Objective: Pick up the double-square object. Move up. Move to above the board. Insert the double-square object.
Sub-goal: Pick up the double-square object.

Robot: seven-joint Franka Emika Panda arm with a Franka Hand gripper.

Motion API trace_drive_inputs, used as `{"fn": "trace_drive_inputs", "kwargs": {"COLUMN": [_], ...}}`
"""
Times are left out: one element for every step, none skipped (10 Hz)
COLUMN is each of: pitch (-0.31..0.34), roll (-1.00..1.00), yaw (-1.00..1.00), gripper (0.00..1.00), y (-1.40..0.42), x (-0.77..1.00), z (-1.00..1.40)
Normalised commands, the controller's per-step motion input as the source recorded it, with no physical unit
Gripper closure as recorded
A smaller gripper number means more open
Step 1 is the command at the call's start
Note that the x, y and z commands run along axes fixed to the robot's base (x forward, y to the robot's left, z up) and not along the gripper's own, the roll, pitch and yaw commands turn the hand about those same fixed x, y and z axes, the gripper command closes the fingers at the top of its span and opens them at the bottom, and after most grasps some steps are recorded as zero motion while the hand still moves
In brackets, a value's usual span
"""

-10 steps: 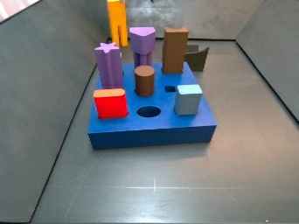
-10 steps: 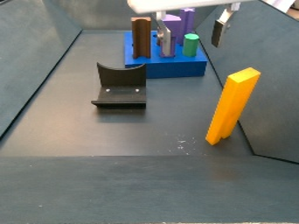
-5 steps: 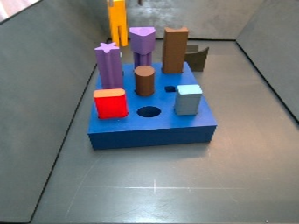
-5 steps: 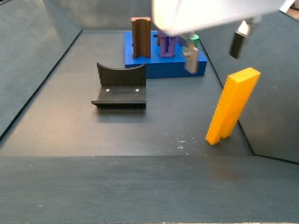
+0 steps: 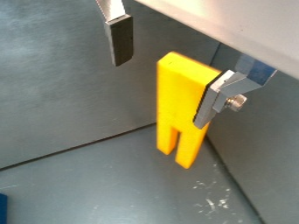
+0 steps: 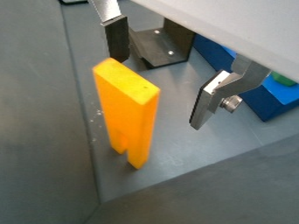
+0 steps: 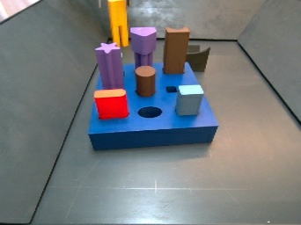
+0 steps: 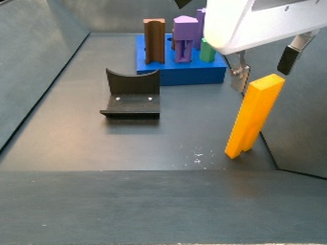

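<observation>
Now, one claw, spread wide, hanging just above the top of the double-square object in a side view; nothing gripped. Fingers seen in both wrist views as flat silver plates with dark pads, one to either side of the block's upper end, apart from it.

One double-square object: tall, orange-yellow, upright on the dark surface, beside the enclosure wall. Flat smooth faces; a groove splitting the lower end into two square columns, visible in both wrist views. In a side view only its lower part showing, behind the pegs.

One board: thick blue square block, well apart from the claw. One fixture, dark, L-shaped, apart from board and claw.

Seven pegs standing in the board: one purple star peg, one purple pointed peg, one brown rectangular peg, one brown round peg, one red block, one grey-blue block, one green peg. Two holes open in the board's top: one round hole, one small square hole.
</observation>
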Motion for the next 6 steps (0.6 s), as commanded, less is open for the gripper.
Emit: {"fn": "trace_drive_inputs", "kwargs": {"pitch": [0.084, 0.039, 0.0, 0.0, 0.0, 0.0], "roll": [0.01, 0.02, 0.01, 0.07, 0.07, 0.09], "yaw": [0.15, 0.21, 0.32, 0.41, 0.41, 0.32], "gripper": [0.0, 0.0, 0.0, 0.0, 0.0, 0.0], "y": [0.26, 0.22, 0.18, 0.15, 0.18, 0.13], "x": [0.29, 0.2, 0.06, 0.0, 0.0, -0.01], "z": [-0.04, -0.11, -0.2, -0.21, -0.19, -0.23]}}
